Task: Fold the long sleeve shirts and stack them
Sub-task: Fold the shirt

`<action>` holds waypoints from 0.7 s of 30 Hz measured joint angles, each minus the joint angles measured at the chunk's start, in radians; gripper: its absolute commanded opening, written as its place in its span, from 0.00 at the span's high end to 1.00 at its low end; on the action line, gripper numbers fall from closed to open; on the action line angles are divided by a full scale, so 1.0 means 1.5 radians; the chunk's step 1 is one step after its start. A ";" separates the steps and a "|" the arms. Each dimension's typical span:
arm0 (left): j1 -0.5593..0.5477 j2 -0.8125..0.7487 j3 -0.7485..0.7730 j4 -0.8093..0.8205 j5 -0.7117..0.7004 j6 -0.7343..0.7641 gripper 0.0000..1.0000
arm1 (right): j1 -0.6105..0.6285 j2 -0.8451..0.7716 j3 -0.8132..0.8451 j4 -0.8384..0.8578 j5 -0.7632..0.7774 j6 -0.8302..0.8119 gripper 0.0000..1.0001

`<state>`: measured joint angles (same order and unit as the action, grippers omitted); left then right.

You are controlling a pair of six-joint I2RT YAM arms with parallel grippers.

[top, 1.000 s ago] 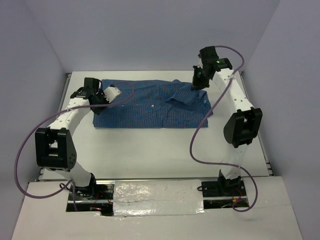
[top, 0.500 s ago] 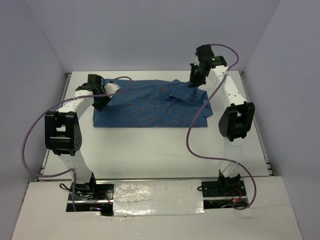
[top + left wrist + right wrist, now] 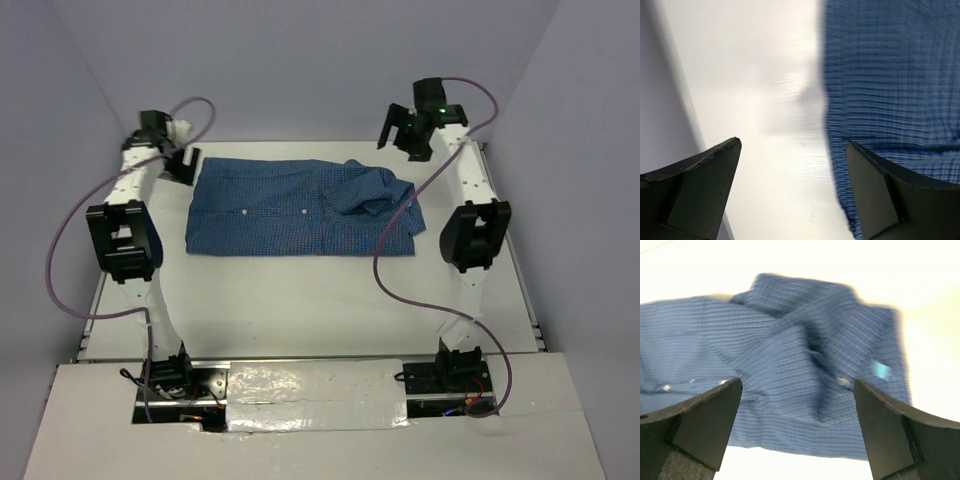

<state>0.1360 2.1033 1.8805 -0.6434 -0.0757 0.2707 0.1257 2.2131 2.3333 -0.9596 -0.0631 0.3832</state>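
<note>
The long sleeve shirt (image 3: pixel 300 210), blue and finely checked, lies folded into a wide rectangle at the back of the white table (image 3: pixel 300 300). Its collar (image 3: pixel 365 190) is rumpled at the right end. My left gripper (image 3: pixel 182 163) hangs open just off the shirt's far left corner. In the left wrist view the left gripper (image 3: pixel 792 145) has bare table between its jaws and the shirt's edge (image 3: pixel 880 75) to the right. My right gripper (image 3: pixel 398 135) is open above the far right corner. In the right wrist view the right gripper (image 3: pixel 797 382) is empty over the shirt's collar area (image 3: pixel 790 365).
Lilac walls close in the table at the back and both sides. Purple cables (image 3: pixel 395 290) loop from both arms, the right one drooping over the table. A foil-taped strip (image 3: pixel 310 385) runs between the arm bases at the near edge.
Both grippers have opened, let go of the shirt and moved away toward the far corners. The cloth they held has dropped and now lies flat on the table.
</note>
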 measured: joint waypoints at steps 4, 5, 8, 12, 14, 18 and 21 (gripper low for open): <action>0.099 -0.065 -0.058 0.005 0.061 -0.046 0.04 | -0.059 -0.215 -0.314 0.041 0.016 -0.001 0.00; 0.116 -0.096 -0.109 0.006 0.070 -0.051 0.04 | -0.070 -0.268 -0.388 0.045 0.017 0.001 0.00; 0.117 -0.157 -0.236 -0.020 0.096 -0.061 0.04 | -0.073 -0.375 -0.544 0.058 0.002 0.004 0.02; 0.066 -0.144 -0.298 -0.034 0.142 -0.062 0.04 | -0.068 -0.375 -0.668 0.107 -0.031 0.014 0.03; 0.053 -0.138 -0.306 -0.034 0.162 -0.062 0.04 | -0.072 -0.343 -0.710 0.127 -0.039 0.021 0.04; 0.051 -0.138 -0.311 -0.021 0.192 -0.062 0.05 | -0.076 -0.279 -0.743 0.152 -0.048 0.033 0.07; 0.049 -0.138 -0.333 0.002 0.204 -0.063 0.09 | -0.076 -0.246 -0.743 0.185 -0.068 0.038 0.16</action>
<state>0.2100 1.8969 1.3804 -0.6411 0.2310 0.1764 0.0124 1.8435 1.2190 -0.6827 -0.1654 0.4404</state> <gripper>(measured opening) 0.940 0.905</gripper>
